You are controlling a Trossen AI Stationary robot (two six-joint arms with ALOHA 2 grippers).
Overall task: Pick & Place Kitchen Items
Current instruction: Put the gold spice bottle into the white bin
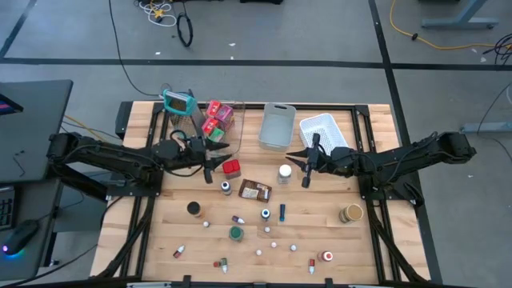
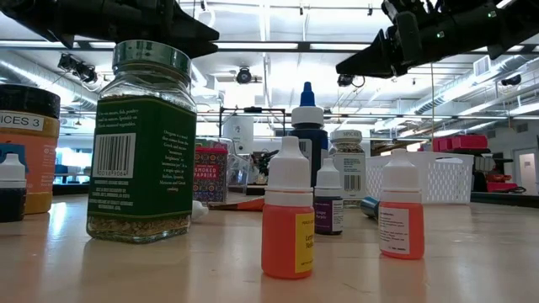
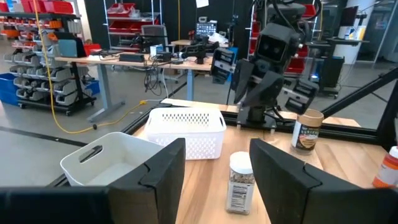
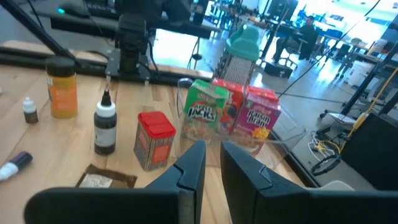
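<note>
I hold both arms stretched low toward the middle of the table (image 1: 336, 240), so each can reach. My left gripper (image 1: 210, 168), empty and wide, hangs beside the red tin (image 1: 231, 167). My right gripper (image 1: 305, 166), empty and narrow, hangs near the white-lidded jar (image 1: 285, 172). Little bottles (image 1: 282, 211) lie scattered lower down.

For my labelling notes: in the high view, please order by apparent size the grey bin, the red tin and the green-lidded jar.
1. grey bin, clearly largest.
2. red tin.
3. green-lidded jar, only slightly smaller than the tin, so these two are nearly alike.
</note>
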